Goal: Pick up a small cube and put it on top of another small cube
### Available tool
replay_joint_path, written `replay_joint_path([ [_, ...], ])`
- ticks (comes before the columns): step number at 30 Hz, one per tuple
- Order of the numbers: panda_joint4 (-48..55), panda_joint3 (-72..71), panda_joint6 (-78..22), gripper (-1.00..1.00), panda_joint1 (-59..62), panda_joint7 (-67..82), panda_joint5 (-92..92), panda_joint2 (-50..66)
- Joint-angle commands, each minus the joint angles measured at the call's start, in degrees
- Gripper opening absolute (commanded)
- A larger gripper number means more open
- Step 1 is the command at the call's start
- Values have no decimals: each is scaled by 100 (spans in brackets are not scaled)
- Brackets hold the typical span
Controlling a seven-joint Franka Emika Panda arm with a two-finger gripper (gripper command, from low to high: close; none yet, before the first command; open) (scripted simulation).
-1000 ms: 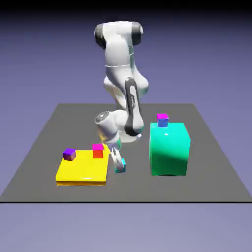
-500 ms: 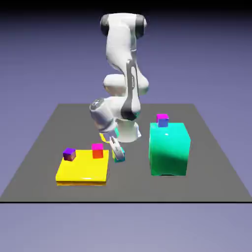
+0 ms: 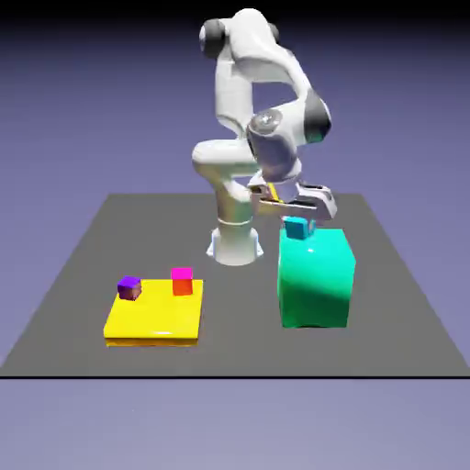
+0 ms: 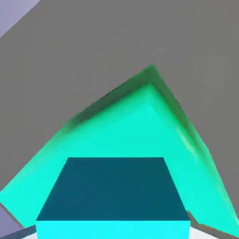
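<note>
The tool (image 3: 297, 217) is clamped on the small cyan cube (image 3: 296, 229), jaws pinched tight on it, hanging right over the back of the big green block (image 3: 317, 277). In the hand view the cyan cube (image 4: 112, 196) fills the bottom of the picture and hides the fingertips, with the green block's top spread out underneath it.

Going big to small: the dark grey table (image 3: 386, 312) carries everything. The green block sits toward the exterior view's right. A flat yellow slab (image 3: 153, 317) lies on the exterior view's left, well apart from the block. On the slab there's a purple-topped cube (image 3: 129, 287) and a magenta-topped cube with red-orange sides (image 3: 182, 281), neither one part of the job.

Here's the catch: the target, the little magenta-and-blue cube, can't be seen in either view. It's presumably on the green block behind or under the carried cube, but the pictures don't show it.

So this looks like the carry step, nearly at the drop-off. Next move probably needs the cyan cube squared up over the target, eased straight down until it rests flat, then the jaws opened. Off-centre and it likely tips onto the block.
</note>
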State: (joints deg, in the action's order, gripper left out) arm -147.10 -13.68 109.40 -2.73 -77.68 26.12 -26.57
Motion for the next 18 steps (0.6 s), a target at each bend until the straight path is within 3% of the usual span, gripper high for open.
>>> replay_joint_path([
  [1, -42, -126, -173, -100, 30, 1, -32, -208],
  [8, -244, -889, -1318, -100, 160, -7, -177, -1585],
  [14, -1114, -1265, -274, -100, -14, 86, 220, -1415],
  [15, -1114, -1265, -274, 100, -14, 87, 220, -1415],
  [18, -699, -1085, -772, 100, 69, 42, 31, -1496],
])
